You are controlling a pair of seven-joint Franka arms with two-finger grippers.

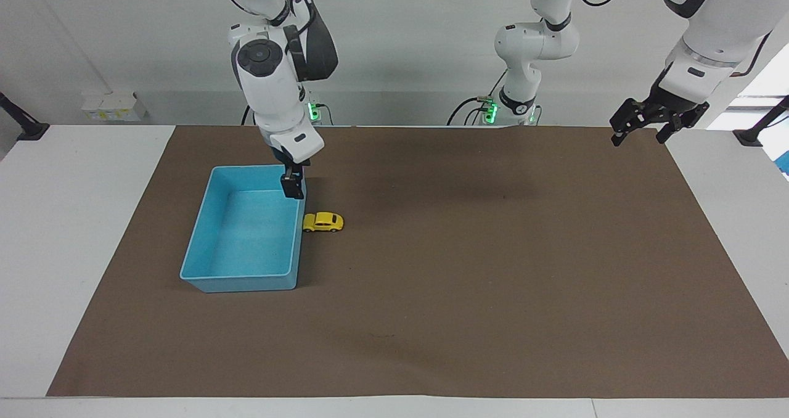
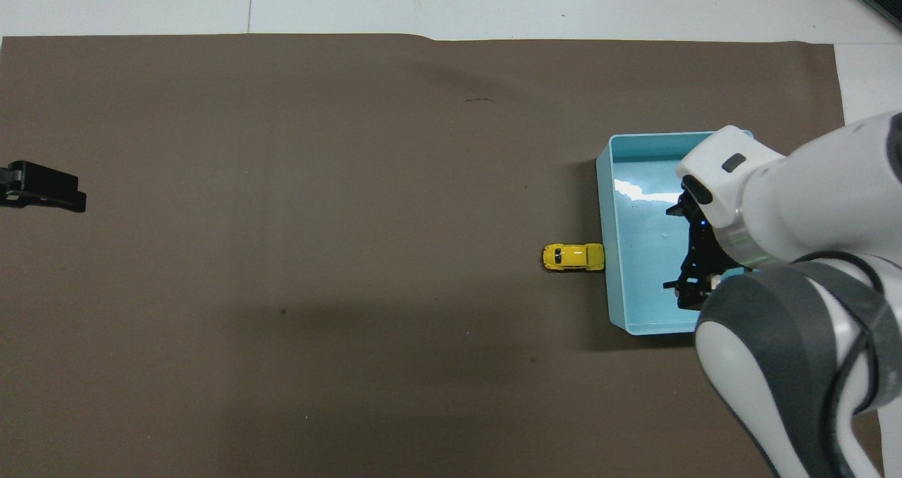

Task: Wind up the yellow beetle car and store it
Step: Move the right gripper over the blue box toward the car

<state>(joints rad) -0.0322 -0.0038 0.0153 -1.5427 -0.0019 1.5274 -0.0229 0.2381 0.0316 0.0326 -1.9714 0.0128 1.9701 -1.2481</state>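
The yellow beetle car (image 1: pixel 323 222) stands on the brown mat, its nose against the long outer wall of the blue bin (image 1: pixel 246 280). It also shows in the overhead view (image 2: pixel 573 256), beside the bin (image 2: pixel 638 231). My right gripper (image 1: pixel 292 187) points down over the middle of the bin's length, on the car's side, above the rim. In the overhead view it (image 2: pixel 687 292) covers part of the bin's inside. My left gripper (image 1: pixel 638 139) is open and empty, up over the mat at the left arm's end, where that arm waits.
The brown mat (image 1: pixel 493 251) covers most of the white table (image 1: pixel 68 221). The bin holds nothing. A small white box (image 1: pixel 111 105) sits by the wall at the right arm's end. The right arm's bulk (image 2: pixel 796 309) hides the bin's outer side from above.
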